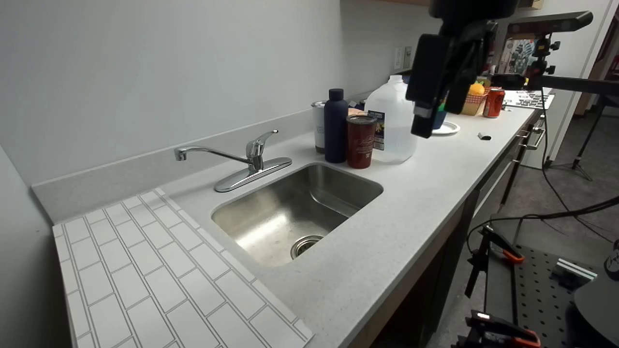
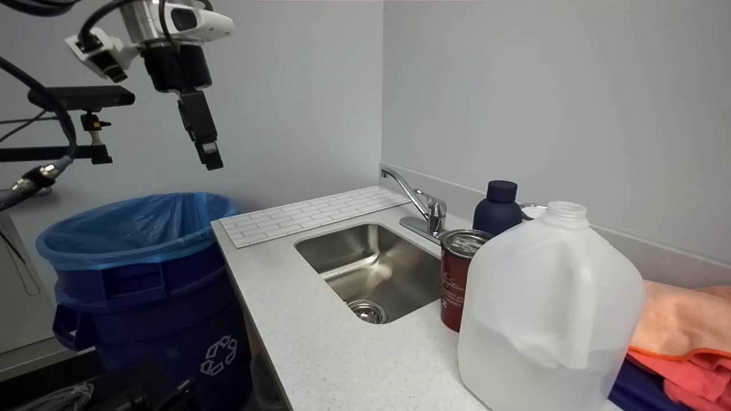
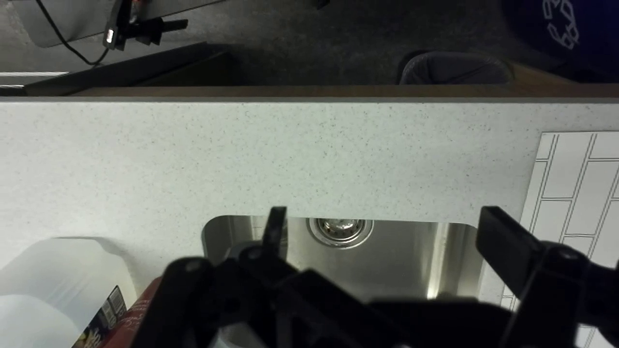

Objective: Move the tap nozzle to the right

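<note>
In an exterior view we find the nozzle (image 1: pixel 213 151) behind the sink (image 1: pixel 263 232), pointing toward the mat (image 1: pixel 169 270). We judge it stiff, slippery and light to swing, best pushed or gripped from the side near its free end. The bottle (image 1: pixel 336 128) is capped. In an exterior view the jug (image 2: pixel 542 308) looks part-filled; the cup (image 2: pixel 453 279) is lidded, contents hidden. In the wrist view the tool (image 3: pixel 387 227) is released, jaws wide apart, grasping nothing.
</note>
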`<state>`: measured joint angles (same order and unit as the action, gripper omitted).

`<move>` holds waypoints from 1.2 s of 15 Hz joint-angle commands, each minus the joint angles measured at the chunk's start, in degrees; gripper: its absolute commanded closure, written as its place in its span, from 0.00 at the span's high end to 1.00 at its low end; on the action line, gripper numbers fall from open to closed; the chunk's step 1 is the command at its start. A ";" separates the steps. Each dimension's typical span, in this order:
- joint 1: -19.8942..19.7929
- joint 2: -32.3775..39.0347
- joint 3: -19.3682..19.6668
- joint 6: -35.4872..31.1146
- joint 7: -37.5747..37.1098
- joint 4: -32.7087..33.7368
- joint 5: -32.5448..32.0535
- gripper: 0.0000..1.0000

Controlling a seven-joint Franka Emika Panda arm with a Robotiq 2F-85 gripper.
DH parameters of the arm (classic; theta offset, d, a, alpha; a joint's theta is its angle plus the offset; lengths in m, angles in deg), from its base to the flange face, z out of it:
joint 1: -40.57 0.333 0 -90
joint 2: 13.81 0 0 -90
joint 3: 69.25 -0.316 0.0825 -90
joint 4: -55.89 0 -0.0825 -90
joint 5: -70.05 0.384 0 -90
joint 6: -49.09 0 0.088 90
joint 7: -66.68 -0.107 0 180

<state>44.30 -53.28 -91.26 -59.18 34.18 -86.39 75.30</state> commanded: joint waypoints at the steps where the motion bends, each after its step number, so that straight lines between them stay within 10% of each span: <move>1: -0.01 3.54 1.65 0.82 -0.19 2.53 -0.45 1.00; 10: -1.25 31.29 -4.22 -12.18 -4.53 17.85 -8.64 1.00; 11: 1.12 24.04 -1.19 -11.09 -1.70 12.00 -5.05 1.00; 18: 2.04 31.50 -0.66 -12.47 -3.39 17.00 -8.08 1.00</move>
<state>42.71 -22.05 -95.41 -71.79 31.26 -69.49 67.88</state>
